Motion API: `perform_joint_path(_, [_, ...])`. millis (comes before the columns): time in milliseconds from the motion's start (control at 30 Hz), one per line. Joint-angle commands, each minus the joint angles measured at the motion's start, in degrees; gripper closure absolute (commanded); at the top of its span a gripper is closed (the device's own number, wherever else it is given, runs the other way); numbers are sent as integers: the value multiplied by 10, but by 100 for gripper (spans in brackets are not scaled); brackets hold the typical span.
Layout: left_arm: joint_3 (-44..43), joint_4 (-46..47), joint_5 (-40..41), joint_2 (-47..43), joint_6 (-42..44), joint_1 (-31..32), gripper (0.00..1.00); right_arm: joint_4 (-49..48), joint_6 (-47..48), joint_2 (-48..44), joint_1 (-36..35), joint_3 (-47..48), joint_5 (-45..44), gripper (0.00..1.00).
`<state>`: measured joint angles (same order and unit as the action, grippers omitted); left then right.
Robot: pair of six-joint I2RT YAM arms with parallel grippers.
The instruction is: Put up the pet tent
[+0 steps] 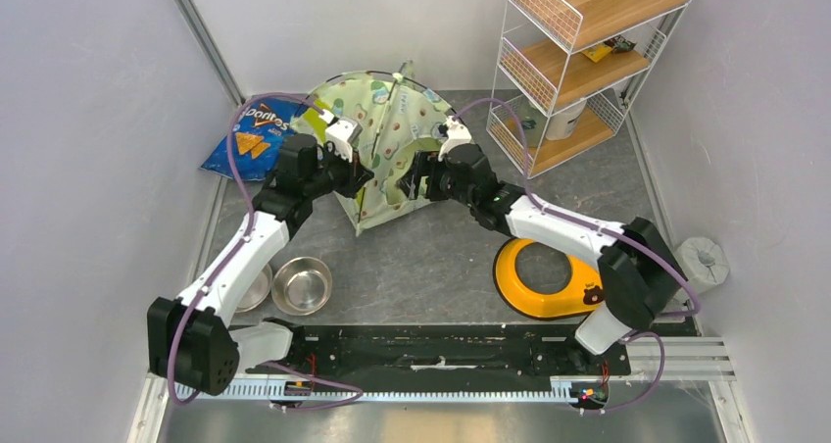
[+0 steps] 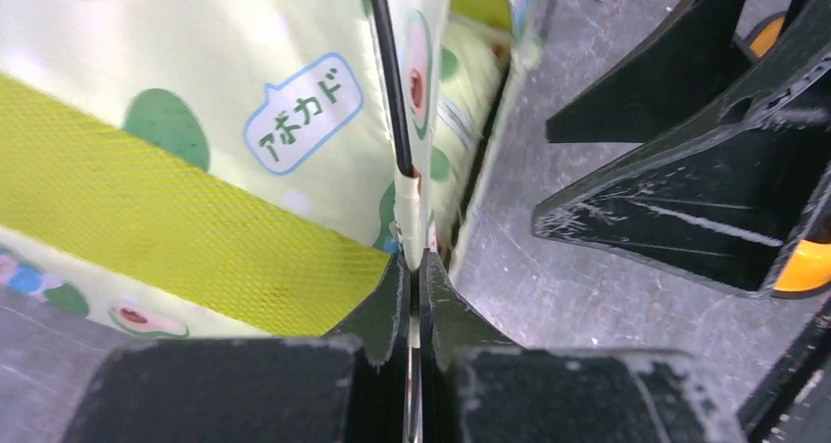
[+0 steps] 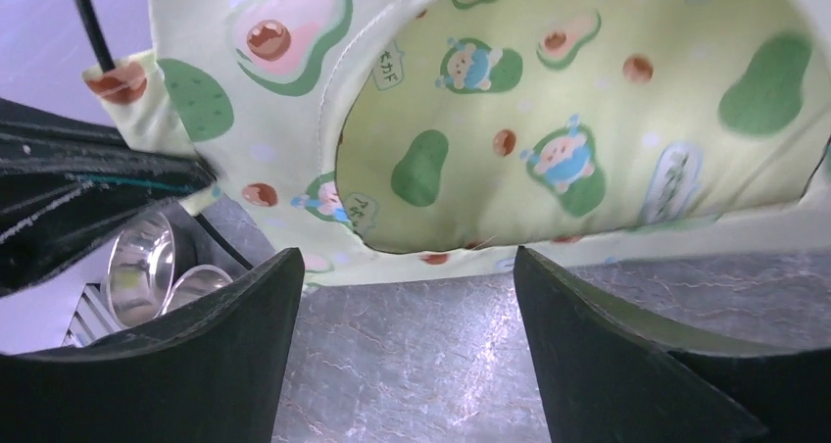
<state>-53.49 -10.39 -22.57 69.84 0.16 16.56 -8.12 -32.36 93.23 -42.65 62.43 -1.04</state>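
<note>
Top view, writing: a Doritos bag lay just left of the pet tent.
Top view, room: the tent stood at the counter's back middle, between the bag and a wire shelf rack; bare counter lay before it.
Left wrist, writing: "アボカド" was printed on the fabric.
Left wrist, left end effector: clamped on the tent's edge below a black pole.
Right wrist, right end effector: spread wide, empty, facing the doorway.
</note>
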Motion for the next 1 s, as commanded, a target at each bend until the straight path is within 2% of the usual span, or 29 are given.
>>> perform_joint_path(0, [-10,92,7,-31,100,1,98,62,8,-48,-2,2,-37,12])
perform_joint_path(133, [-28,101,47,8,118,0,98,98,14,-77,-2,9,-51,3])
perform_joint_path(200, [-26,115,85,40,118,-3,98,116,14,-93,-1,16,-57,3])
perform_joint_path(233, [-25,110,92,52,111,-6,95,122,18,-99,-1,20,-57,3])
perform_joint_path(267, [-23,107,100,60,101,-8,87,130,22,-107,-1,23,-54,3])
perform_joint_path(333, [-17,107,112,62,80,-8,68,135,43,-119,-2,27,-33,3])
perform_joint_path(367, [-15,108,119,56,65,-8,55,140,54,-123,-2,29,-18,3])
perform_joint_path(433, [-17,114,142,39,37,-8,38,144,76,-122,-2,30,24,3])
perform_joint_path(467, [-21,112,154,26,25,-8,16,147,85,-113,-2,32,52,3])
perform_joint_path(600, [-48,52,220,-31,-27,-8,14,190,113,-54,-26,66,100,3])
perform_joint_path(767, [-61,-59,298,-139,-95,-8,14,179,124,27,-96,109,135,3])
perform_joint_path(967, [-80,-174,372,-255,-142,-8,14,195,140,147,-190,207,151,3])
